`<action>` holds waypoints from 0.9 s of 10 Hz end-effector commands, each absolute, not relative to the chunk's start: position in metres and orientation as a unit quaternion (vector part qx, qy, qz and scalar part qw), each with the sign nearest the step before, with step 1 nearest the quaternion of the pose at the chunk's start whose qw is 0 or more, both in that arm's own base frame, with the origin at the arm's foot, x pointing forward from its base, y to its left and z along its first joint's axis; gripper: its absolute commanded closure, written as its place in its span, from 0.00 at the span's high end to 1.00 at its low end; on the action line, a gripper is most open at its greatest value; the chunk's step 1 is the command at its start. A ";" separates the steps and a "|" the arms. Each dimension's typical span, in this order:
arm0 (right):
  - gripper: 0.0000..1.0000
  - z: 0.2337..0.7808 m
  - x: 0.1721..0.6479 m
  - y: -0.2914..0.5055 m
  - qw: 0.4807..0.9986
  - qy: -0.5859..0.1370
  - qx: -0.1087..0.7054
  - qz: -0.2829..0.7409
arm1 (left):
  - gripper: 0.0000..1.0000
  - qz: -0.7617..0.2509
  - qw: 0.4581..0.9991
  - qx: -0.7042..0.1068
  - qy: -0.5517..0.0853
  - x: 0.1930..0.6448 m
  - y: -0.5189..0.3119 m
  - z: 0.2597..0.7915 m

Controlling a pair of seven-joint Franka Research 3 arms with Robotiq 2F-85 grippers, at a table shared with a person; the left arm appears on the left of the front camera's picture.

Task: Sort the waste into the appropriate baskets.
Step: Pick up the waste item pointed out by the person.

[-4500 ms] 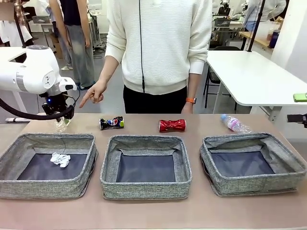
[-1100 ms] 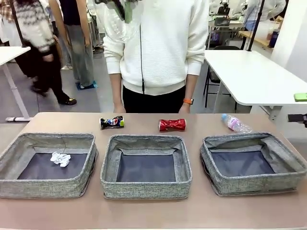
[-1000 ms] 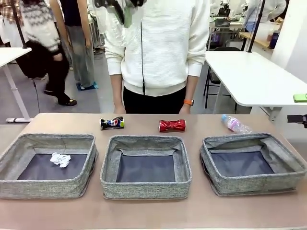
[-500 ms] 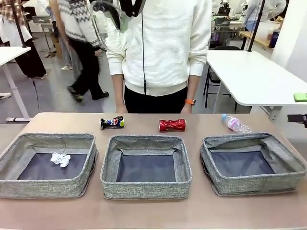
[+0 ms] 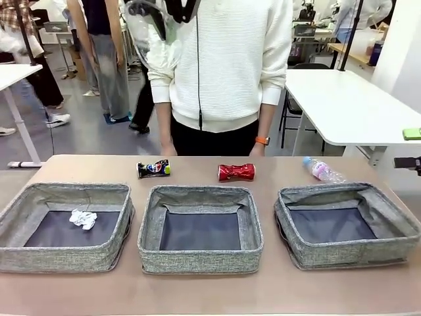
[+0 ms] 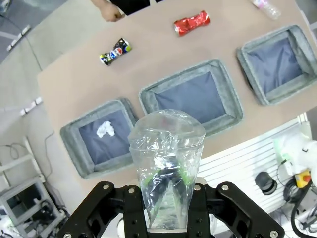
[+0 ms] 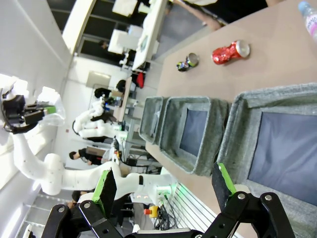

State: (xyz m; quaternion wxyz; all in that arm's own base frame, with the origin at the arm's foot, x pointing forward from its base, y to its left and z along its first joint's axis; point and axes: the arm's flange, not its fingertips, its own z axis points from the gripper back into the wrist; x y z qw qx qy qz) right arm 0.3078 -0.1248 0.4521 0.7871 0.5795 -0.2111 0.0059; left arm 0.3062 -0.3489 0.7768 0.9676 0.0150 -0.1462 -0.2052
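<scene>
Left wrist view: the left gripper is holding the plastic high over the table.
Its jaws are pinching the clear cup, almost closed. The middle bin is lying straight ahead beyond the plastic; the left bin, holding the paper, is sitting to its left in this view. The right gripper is gaping wide, empty, beside the right bin.
</scene>
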 end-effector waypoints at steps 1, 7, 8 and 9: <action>1.00 0.455 0.306 -0.124 0.786 -0.206 0.582 0.001 | 0.08 -0.209 0.961 0.049 -0.172 0.288 -0.373 0.766; 1.00 0.455 0.306 -0.124 0.786 -0.206 0.582 0.001 | 0.08 -0.211 0.960 0.060 -0.177 0.264 -0.405 0.757; 1.00 0.455 0.306 -0.124 0.786 -0.206 0.582 0.001 | 0.08 -0.211 0.960 0.060 -0.177 0.264 -0.405 0.757; 1.00 0.455 0.306 -0.124 0.786 -0.206 0.582 0.001 | 0.08 -0.211 0.960 0.060 -0.177 0.264 -0.405 0.757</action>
